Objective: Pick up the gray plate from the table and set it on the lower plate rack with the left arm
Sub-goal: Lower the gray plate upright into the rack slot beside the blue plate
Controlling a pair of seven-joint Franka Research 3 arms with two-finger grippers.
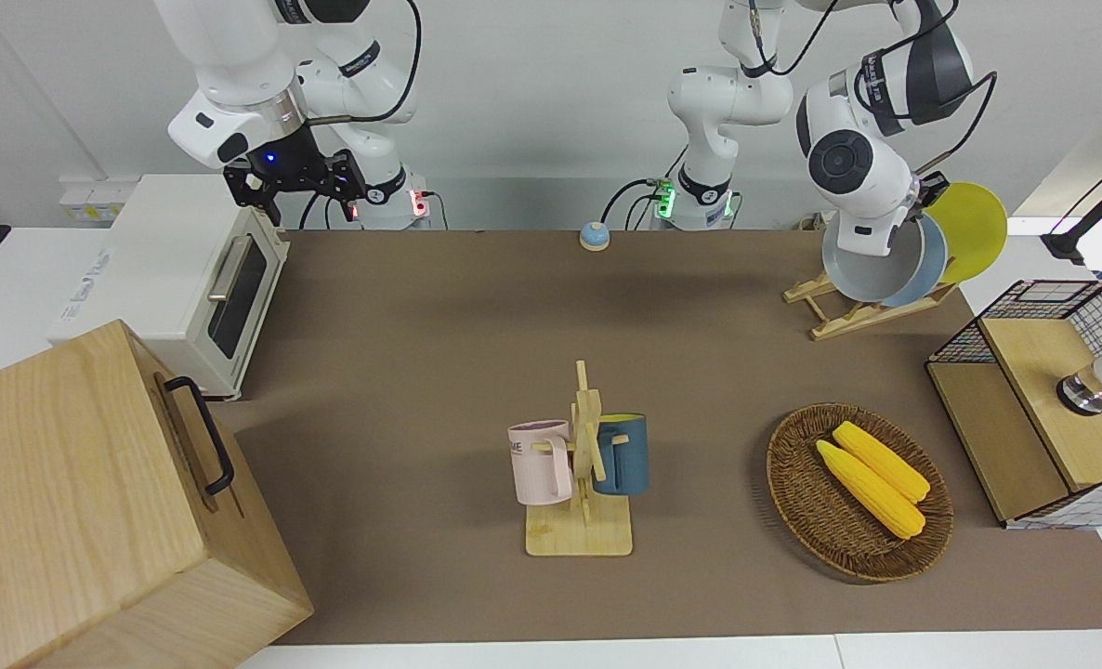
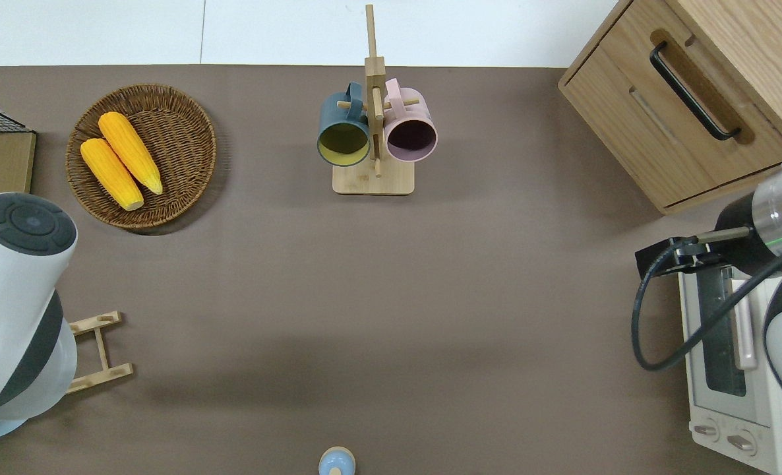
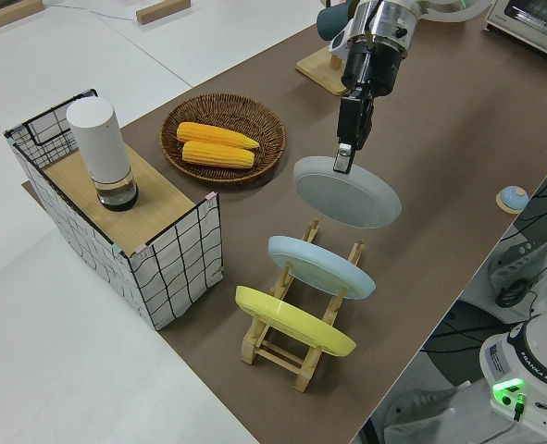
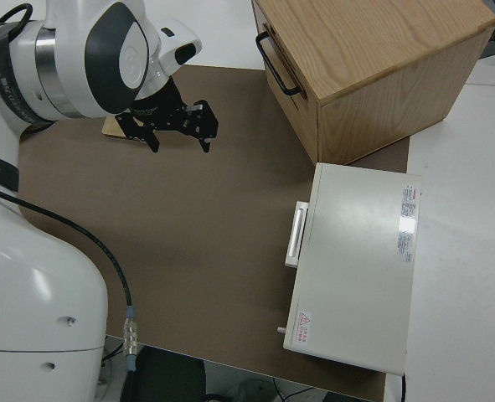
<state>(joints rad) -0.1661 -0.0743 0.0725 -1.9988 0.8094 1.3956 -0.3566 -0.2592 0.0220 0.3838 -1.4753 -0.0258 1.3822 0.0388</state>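
Right arm is parked, its gripper (image 4: 177, 126) with jaws apart and empty. Left gripper (image 3: 349, 148) is clamped on the rim of the gray plate (image 3: 347, 191), pinching the edge that points away from the lower plate rack (image 3: 296, 342); the plate hangs in the air, tilted, its face sloping down toward the rack. The relation that matters: the rack's rails run along the bench toward the plate, and the plate sits over the rack's open end, the end toward the middle of the bench. The light blue plate (image 3: 321, 266) fills the middle slot and the yellow plate (image 3: 294, 321) the slot nearest the bench end, both leaning the same way. In the front view the gray plate (image 1: 872, 265) overlaps the blue one, so separation cannot be told from there; the left side view shows them apart. Judgement: the free slot lies below and slightly rackward of the plate's low edge, so the coming move is a descent with the present tilt kept parallel to the blue plate.
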